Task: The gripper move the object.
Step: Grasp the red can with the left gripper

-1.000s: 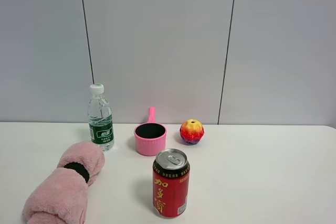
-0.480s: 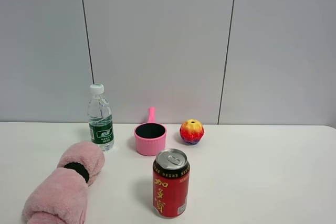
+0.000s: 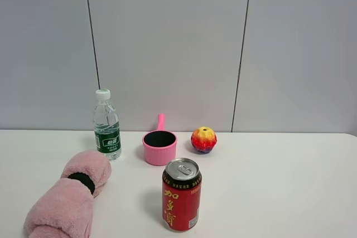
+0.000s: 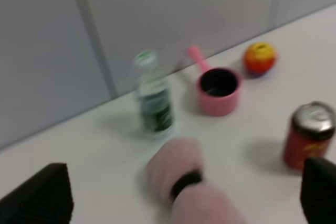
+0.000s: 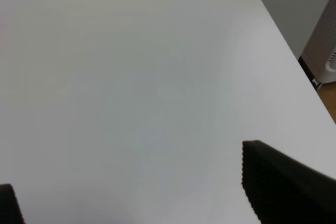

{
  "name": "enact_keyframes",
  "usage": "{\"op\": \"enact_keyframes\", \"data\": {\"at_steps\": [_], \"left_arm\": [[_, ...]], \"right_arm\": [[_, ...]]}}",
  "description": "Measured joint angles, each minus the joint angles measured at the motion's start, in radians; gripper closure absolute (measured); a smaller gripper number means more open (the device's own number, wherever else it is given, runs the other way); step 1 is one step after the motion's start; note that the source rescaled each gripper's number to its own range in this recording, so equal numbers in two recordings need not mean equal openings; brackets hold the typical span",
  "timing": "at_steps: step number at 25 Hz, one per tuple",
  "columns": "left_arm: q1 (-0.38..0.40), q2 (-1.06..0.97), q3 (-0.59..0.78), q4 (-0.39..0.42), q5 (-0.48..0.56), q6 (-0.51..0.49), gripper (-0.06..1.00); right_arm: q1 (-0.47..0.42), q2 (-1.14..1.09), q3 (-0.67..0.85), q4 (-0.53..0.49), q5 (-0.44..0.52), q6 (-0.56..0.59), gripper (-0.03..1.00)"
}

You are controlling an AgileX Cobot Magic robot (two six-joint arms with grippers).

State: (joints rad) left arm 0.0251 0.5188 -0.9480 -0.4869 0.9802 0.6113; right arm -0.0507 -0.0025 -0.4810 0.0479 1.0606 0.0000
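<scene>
The red drink can (image 3: 182,194) with yellow characters and a silver pull-tab top stands upright on the white table (image 3: 279,182), front centre. It also shows in the blurred left wrist view (image 4: 309,136). No gripper shows in the exterior high view. My left gripper (image 4: 178,198) is open; its black fingertips (image 4: 42,192) stand wide apart, well short of the can. My right gripper (image 5: 142,198) is open and empty over bare table, with both black fingertips (image 5: 283,182) in view.
A water bottle (image 3: 106,125), a pink cup with a handle (image 3: 159,146) and a red-yellow ball (image 3: 203,140) stand behind the can. A pink plush roll (image 3: 70,196) lies front left. The table's right edge (image 5: 294,51) shows in the right wrist view.
</scene>
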Motion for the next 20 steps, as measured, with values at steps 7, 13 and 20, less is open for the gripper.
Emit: {"op": "enact_keyframes", "data": {"at_steps": [7,13,20], "left_arm": [[-0.001,0.398,-0.242,-0.150,-0.003,0.241,-0.06],[-0.159,0.646,-0.348,-0.148,-0.006,0.242,-0.06],[-0.458,0.861,-0.351,-0.041,-0.019,0.242,-0.06]], "right_arm": [[0.000,0.000,0.000,0.000,0.000,0.000,-0.03],[0.000,0.000,0.000,0.000,0.000,0.000,-0.03],[0.000,0.000,0.000,0.000,0.000,0.000,-0.03]]}}
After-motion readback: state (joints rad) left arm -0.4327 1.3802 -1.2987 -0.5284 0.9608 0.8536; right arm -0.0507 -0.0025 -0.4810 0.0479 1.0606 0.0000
